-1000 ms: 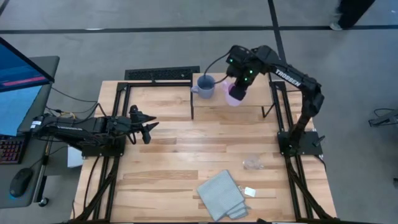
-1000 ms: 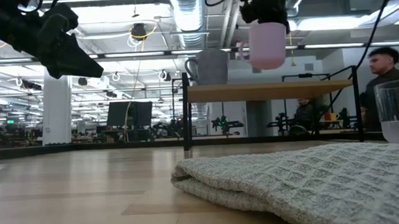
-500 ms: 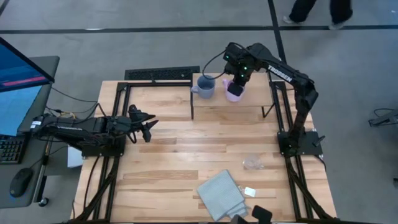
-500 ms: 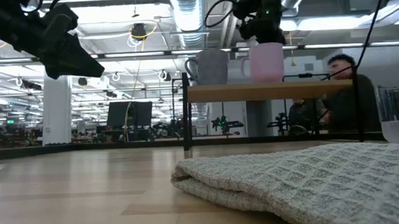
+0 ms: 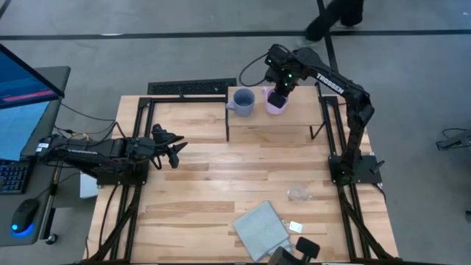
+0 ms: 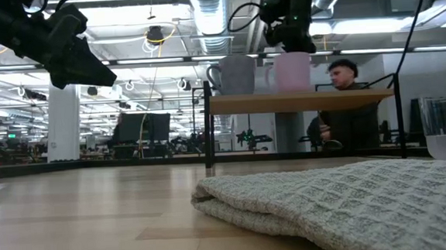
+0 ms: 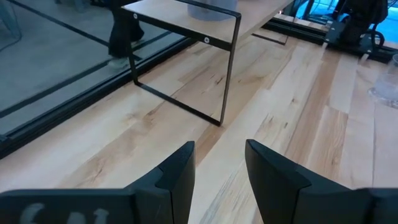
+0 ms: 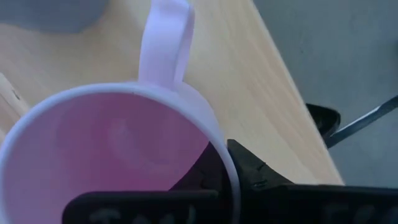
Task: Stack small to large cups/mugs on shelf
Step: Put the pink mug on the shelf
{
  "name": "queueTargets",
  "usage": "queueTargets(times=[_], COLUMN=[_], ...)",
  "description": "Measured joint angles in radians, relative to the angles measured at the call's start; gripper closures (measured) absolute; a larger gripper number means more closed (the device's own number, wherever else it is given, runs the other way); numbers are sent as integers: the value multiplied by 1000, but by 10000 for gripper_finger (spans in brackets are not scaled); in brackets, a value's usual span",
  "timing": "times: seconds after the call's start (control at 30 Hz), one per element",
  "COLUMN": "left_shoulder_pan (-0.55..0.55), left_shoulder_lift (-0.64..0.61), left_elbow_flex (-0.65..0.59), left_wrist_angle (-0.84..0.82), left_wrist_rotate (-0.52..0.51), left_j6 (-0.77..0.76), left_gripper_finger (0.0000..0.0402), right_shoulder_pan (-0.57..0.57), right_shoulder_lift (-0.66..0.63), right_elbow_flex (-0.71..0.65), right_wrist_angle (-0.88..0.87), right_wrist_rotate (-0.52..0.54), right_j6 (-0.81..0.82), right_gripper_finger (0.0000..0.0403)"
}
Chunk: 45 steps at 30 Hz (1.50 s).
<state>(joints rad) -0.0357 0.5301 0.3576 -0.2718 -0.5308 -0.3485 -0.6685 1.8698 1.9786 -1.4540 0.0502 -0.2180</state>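
A pink mug (image 5: pixel 277 104) stands upright on the light-wood shelf (image 5: pixel 294 121), just right of a blue-grey mug (image 5: pixel 243 102) that also stands there. The pink mug's handle (image 8: pixel 165 43) points toward the blue-grey mug. My right gripper (image 5: pixel 278 94) comes down from above and is shut on the pink mug. The clear cup (image 5: pixel 298 193) stands on the tabletop near the right side. My left gripper (image 5: pixel 176 151) hovers open over the table's left part, holding nothing. My right gripper holds the pink mug by its rim (image 8: pixel 225 163), about a quarter turn round from the handle. One finger (image 8: pixel 202 177) is inside the mug and the other (image 8: pixel 256 174) outside. The fingers point down from above. The mug stands upright with its bottom (image 6: pixel 297 87) on the shelf.
A folded grey cloth (image 5: pixel 263 230) lies near the table's front edge, filling the low view's foreground. A small white tag (image 5: pixel 296 227) lies beside it. A person (image 6: pixel 345 110) shows in the room behind the shelf. Bare tabletop lies between the shelf and the cloth.
My right gripper has come down and moved a little toward the table's far edge and the blue-grey mug. The pink mug, which hung clear above the shelf, now stands on it next to the blue-grey mug. The grip has stayed shut.
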Motion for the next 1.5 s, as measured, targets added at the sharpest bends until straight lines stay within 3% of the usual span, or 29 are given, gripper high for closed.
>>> queueTargets(times=[0.27,0.63,1.5], left_shoulder_pan=[0,0,0], left_shoulder_lift=[0,0,0], left_elbow_flex=[0,0,0], left_wrist_angle=[0,0,0], left_wrist_rotate=[0,0,-1], left_j6=[-5,-12,-7], left_gripper_finger=[270,270,270], right_shoulder_pan=[0,7,36], right_shoulder_lift=[0,62,62], right_elbow_flex=[20,23,16], right_wrist_angle=[-8,-20,-8], right_wrist_rotate=[-67,-63,-49], right_j6=[-2,-7,-20], right_gripper_finger=[365,386,261])
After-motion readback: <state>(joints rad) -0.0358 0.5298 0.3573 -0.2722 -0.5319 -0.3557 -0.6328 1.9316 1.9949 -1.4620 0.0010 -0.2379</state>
